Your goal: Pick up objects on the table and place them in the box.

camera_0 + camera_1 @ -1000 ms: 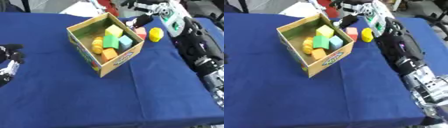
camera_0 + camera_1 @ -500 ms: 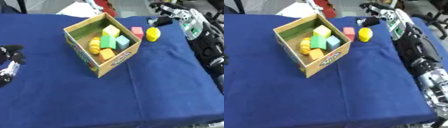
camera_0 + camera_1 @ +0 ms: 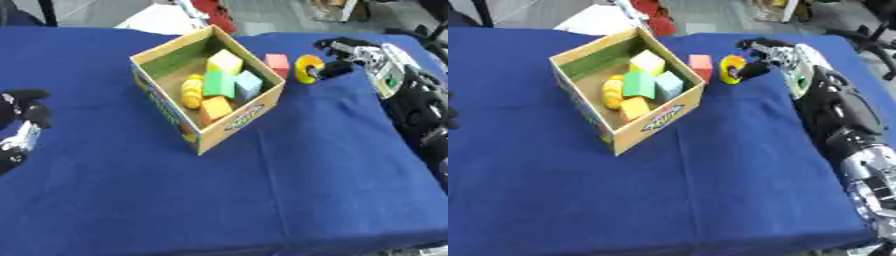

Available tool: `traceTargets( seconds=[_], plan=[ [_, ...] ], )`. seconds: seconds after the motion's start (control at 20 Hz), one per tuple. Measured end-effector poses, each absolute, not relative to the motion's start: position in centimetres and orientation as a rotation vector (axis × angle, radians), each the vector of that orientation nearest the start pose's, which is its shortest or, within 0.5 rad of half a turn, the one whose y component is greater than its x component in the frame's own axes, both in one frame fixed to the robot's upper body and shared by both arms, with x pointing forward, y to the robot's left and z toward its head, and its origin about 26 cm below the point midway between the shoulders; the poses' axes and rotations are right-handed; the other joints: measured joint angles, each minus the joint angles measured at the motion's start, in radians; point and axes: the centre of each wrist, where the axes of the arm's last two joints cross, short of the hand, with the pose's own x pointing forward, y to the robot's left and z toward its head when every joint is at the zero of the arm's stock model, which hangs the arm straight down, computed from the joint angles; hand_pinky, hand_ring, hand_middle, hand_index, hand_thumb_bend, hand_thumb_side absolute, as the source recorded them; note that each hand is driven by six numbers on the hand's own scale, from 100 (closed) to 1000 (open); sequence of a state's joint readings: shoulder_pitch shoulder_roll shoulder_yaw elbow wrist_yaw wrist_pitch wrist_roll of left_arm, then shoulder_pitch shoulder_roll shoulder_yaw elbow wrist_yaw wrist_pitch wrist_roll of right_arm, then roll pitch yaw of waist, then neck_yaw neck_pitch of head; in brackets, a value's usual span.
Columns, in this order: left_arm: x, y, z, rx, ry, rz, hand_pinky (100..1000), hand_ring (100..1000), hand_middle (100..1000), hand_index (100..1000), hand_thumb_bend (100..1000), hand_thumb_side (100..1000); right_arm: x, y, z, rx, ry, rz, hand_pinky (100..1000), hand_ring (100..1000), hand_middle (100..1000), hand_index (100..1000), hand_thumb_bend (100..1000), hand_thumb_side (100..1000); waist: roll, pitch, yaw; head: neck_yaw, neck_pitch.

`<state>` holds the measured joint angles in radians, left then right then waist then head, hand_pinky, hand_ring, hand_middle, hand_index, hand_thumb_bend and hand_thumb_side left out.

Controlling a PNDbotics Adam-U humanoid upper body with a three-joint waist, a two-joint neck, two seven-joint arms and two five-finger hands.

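Observation:
A cardboard box [image 3: 164, 102] stands on the blue table and holds several blocks: pale yellow [image 3: 225, 62], green [image 3: 216, 83], light blue [image 3: 248, 84], orange [image 3: 215, 107] and a yellow ribbed piece [image 3: 192, 90]. Just right of the box lie a red block [image 3: 277, 65] and a yellow round object [image 3: 306, 69]. My right hand [image 3: 342, 55] hovers at the yellow object's right side, fingers open beside it; whether it touches is unclear. My left hand [image 3: 22, 125] rests at the left edge, fingers relaxed, holding nothing.
The blue cloth [image 3: 262, 190] covers the whole table, with bare cloth in front of the box. My right forearm [image 3: 837, 115] runs down the right side. White and red items [image 3: 179, 15] lie beyond the far edge.
My right hand has come down and moved right to the yellow object, and its fingers are now open beside it. The camera has shifted slightly. The left hand stayed put.

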<state>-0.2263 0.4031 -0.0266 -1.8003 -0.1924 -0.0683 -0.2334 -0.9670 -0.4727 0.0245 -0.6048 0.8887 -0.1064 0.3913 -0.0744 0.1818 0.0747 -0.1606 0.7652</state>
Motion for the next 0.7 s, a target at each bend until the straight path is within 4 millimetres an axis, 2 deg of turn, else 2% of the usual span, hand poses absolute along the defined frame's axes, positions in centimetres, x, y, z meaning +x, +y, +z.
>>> traceTargets(
  seconds=[0.2, 0.55, 0.7],
  plan=[
    [31.6, 29.1, 13.9, 0.284, -1.946, -0.792, 761, 553, 563, 807, 100, 628, 48.5, -34.5, 13.7, -0.747, -1.068, 1.256, 866, 908, 864, 995, 179, 466, 0.000, 0.000, 0.000, 0.000, 0.000],
    [31.6, 29.0, 13.9, 0.280, -1.947, -0.788, 762, 553, 563, 807, 100, 630, 48.4, -33.9, 13.2, -0.784, -1.072, 1.288, 804, 804, 647, 830, 121, 279, 0.000, 0.000, 0.002, 0.000, 0.000],
    [31.6, 29.0, 13.8, 0.278, -1.948, -0.786, 762, 553, 563, 807, 100, 631, 48.5, -33.5, 13.0, -0.847, -1.097, 1.293, 785, 770, 598, 781, 103, 180, 0.000, 0.001, 0.007, -0.001, -0.001]
  ],
)
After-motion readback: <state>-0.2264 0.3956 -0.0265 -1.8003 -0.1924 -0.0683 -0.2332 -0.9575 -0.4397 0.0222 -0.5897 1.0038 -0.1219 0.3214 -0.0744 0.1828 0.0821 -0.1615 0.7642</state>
